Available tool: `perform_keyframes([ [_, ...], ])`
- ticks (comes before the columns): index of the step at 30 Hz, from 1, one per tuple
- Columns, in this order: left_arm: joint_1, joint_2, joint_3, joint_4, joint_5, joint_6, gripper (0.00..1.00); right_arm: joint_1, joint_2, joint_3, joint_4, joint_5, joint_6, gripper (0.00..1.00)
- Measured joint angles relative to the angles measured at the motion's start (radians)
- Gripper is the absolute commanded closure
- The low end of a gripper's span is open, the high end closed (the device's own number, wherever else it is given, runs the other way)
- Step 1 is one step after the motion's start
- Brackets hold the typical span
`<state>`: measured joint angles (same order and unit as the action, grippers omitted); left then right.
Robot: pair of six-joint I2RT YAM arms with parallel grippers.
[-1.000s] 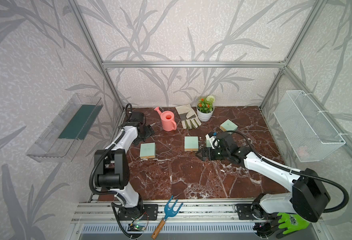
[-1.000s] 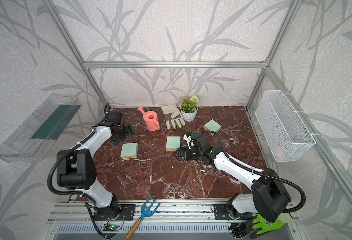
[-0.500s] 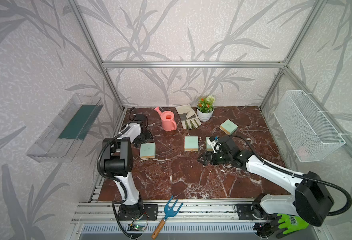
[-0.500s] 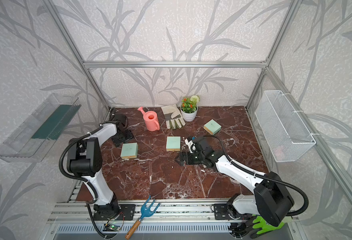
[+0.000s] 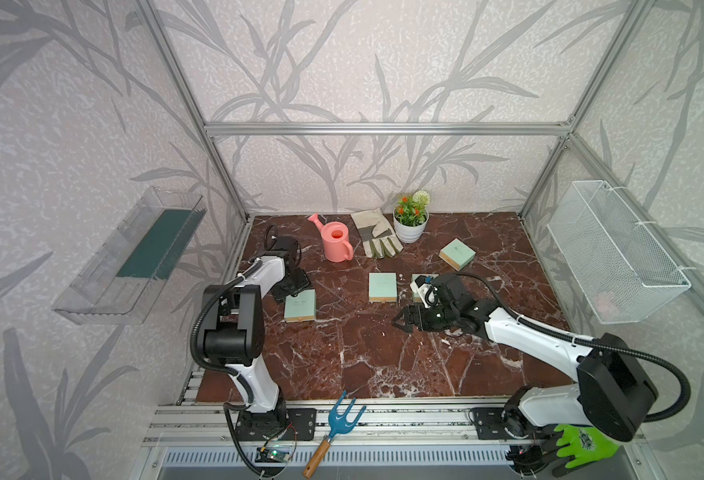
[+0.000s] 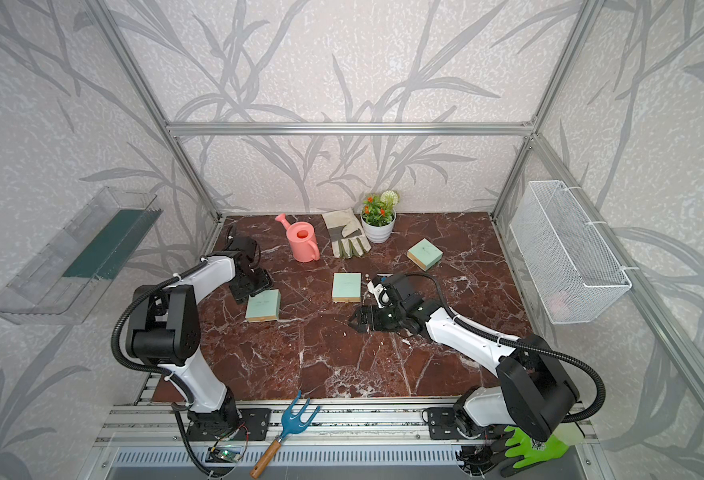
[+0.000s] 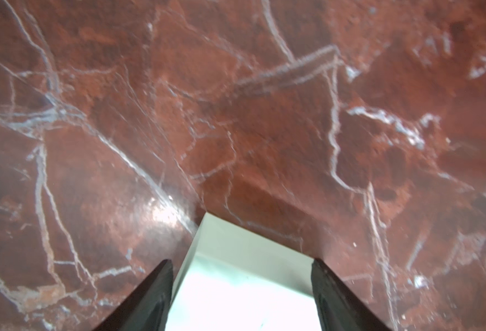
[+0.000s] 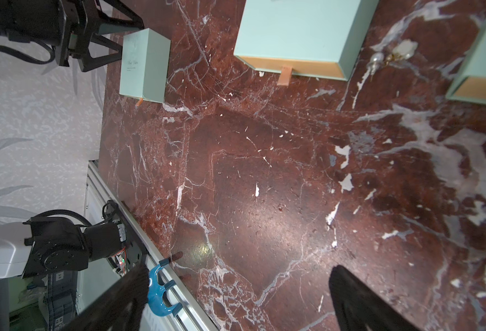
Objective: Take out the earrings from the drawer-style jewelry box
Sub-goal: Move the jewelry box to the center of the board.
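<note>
Several mint drawer-style jewelry boxes lie on the red marble. My left gripper (image 5: 297,291) (image 7: 241,263) straddles the leftmost box (image 5: 299,306) (image 7: 236,286), its fingers against both sides at the end away from the pull tab (image 8: 140,101). The earrings (image 8: 378,58), a pale bead and a small white piece, lie on bare marble between the middle box (image 8: 299,31) (image 5: 382,286) and the box (image 8: 482,57) to its right. My right gripper (image 5: 400,322) (image 8: 238,272) hangs open over bare marble in front of those boxes, with nothing between its fingers.
A fourth mint box (image 5: 457,253) lies at the back right. A pink watering can (image 5: 335,241), work gloves (image 5: 375,232) and a potted plant (image 5: 411,220) stand along the back. A blue hand rake (image 5: 339,419) lies on the front rail. A wire basket (image 5: 616,257) hangs on the right wall.
My left gripper has come down from just behind the leftmost box onto it and narrowed around it. My right gripper has drawn back a little toward the front, still open.
</note>
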<state>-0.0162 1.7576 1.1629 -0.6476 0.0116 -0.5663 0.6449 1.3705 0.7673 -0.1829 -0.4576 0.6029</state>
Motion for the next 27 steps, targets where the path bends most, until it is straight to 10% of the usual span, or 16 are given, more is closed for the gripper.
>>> perform_keyframes([
  [22,-0.211,-0.479,-0.440,0.074,0.146,-0.186,0.27,0.029,0.032,0.000,0.030,-0.001,0.025,0.05],
  [27,-0.166,-0.653,-0.475,0.083,0.127,-0.242,0.46,0.068,0.064,0.002,0.030,0.014,0.026,0.07],
])
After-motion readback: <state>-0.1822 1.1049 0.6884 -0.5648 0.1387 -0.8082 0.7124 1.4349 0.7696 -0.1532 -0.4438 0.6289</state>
